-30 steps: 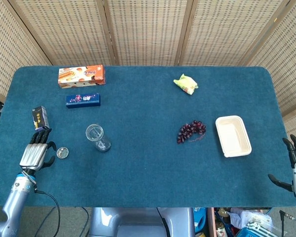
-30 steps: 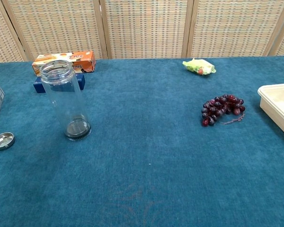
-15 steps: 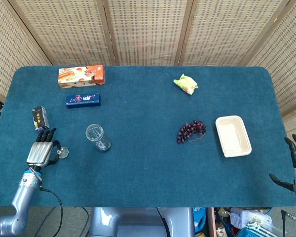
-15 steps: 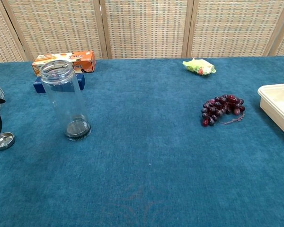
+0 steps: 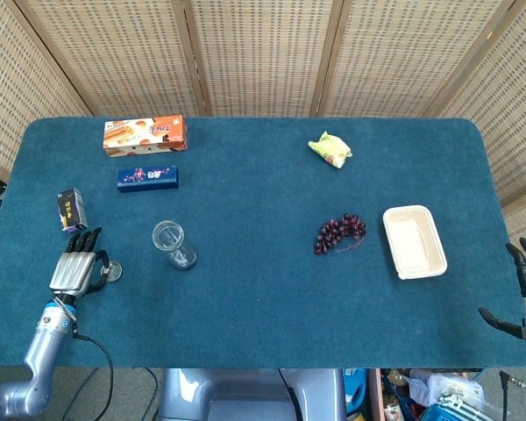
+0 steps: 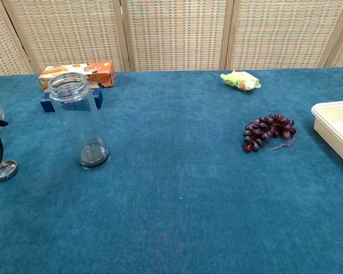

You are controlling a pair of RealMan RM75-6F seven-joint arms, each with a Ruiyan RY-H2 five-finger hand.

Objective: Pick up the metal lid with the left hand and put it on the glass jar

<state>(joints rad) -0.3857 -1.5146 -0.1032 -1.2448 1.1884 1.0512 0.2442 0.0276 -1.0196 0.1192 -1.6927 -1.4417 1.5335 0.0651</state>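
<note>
One metal lid [image 5: 112,272] is touched by the half-closed left hand [image 5: 75,268]; one glass jar [image 5: 169,240] and one tray [image 5: 414,241] stand empty; three boxes are seen.

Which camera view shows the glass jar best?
The chest view shows the glass jar best: it stands upright, seen from the side, with its open mouth and clear wall. In the head view it is small, seen from above, mostly as a round rim.

A deep teal surface [image 5: 245,307] carries an orange box [image 5: 145,135] and a dark blue box [image 5: 147,177] far left. Dark red grapes [image 5: 339,232] lie beside a cream tray [image 5: 415,242]; the far packet [image 5: 330,148] is yellow-green, the jar [image 6: 80,120] clear glass.
</note>
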